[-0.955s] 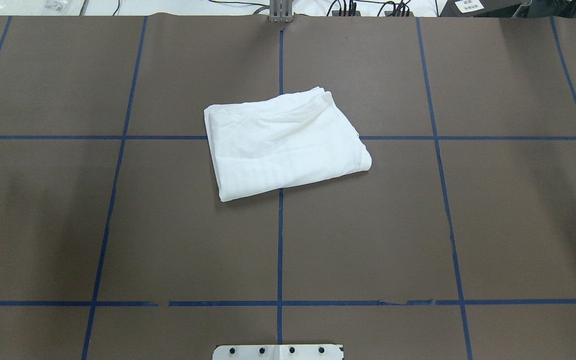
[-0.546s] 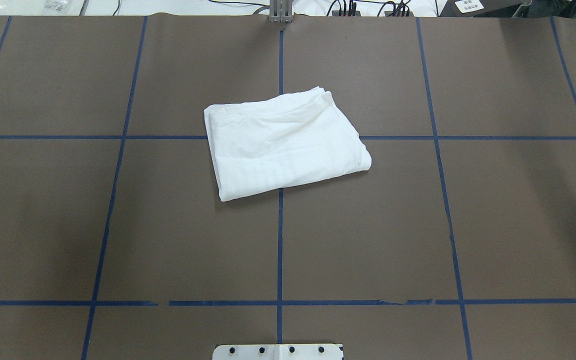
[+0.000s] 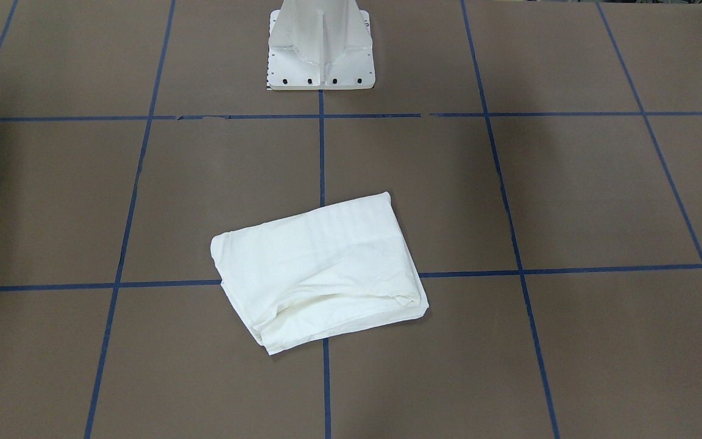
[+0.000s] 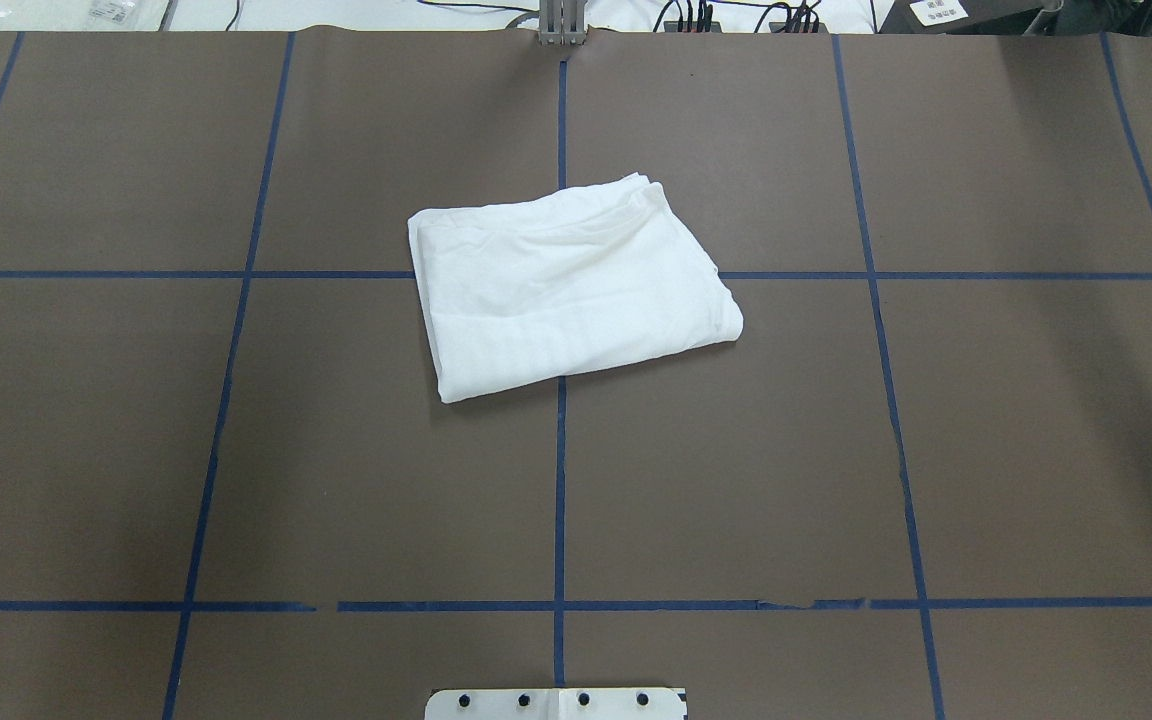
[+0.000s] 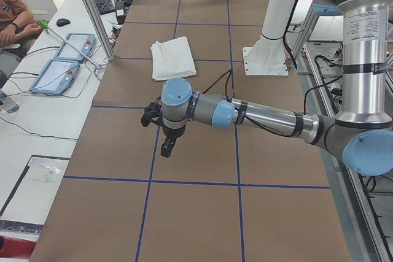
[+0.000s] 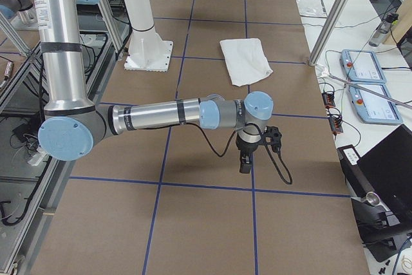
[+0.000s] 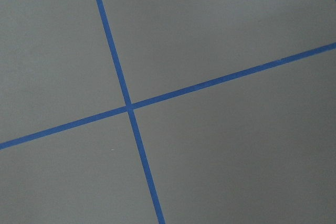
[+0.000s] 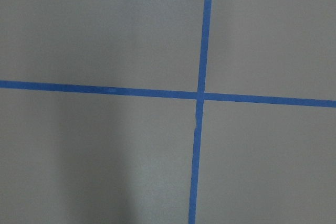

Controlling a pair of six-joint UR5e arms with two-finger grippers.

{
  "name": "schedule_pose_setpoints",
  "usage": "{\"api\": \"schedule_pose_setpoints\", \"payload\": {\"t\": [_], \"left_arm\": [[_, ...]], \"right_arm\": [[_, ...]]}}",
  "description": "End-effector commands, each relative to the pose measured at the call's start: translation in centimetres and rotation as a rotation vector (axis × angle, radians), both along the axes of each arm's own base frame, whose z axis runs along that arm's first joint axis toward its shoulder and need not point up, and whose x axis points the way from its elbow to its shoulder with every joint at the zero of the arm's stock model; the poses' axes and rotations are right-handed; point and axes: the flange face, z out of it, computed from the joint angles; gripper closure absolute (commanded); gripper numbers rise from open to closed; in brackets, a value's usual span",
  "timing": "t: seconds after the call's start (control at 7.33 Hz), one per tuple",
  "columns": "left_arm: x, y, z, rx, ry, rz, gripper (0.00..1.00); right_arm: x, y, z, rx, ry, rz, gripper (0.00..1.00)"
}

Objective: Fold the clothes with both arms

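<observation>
The white T-shirt (image 4: 571, 290) lies folded into a compact, slightly skewed rectangle near the table's middle, across a blue tape crossing; it also shows in the front view (image 3: 320, 271) and both side views (image 5: 172, 57) (image 6: 246, 59). No printed text or collar shows. The left arm's gripper (image 5: 167, 147) hangs over bare table far from the shirt, seen only in the left side view. The right arm's gripper (image 6: 244, 162) hangs likewise, seen in the right side view and barely at the top edge of the left one. I cannot tell whether either is open or shut. Both wrist views show only brown table and blue tape.
The white pedestal base (image 3: 320, 49) stands at the robot's edge of the table. Teach pendants (image 5: 67, 44) (image 6: 364, 66) lie on the side bench beyond an aluminium post (image 5: 92, 10). A person (image 5: 12, 13) sits at the far bench corner.
</observation>
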Motion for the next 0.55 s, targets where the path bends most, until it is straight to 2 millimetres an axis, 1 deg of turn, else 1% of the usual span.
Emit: {"api": "schedule_pose_setpoints", "payload": {"t": [0.0,0.14,0.27,0.41], "left_arm": [[0.2,-1.2,2.2,0.043,0.002,0.001,0.0],[0.2,-1.3,2.7,0.06,0.006,-0.005,0.0],[0.2,-1.6,2.2,0.076,0.011,-0.006,0.0],[0.2,-1.6,1.5,0.09,0.015,-0.005,0.0]], "right_arm": [[-0.2,-1.1,-1.3,0.017,-0.004,0.02,0.0],[-0.2,-1.0,-1.3,0.02,-0.009,0.018,0.0],[-0.5,-1.5,-2.2,0.043,-0.025,0.015,0.0],[-0.5,-1.6,-2.6,0.072,-0.054,0.015,0.0]]}}
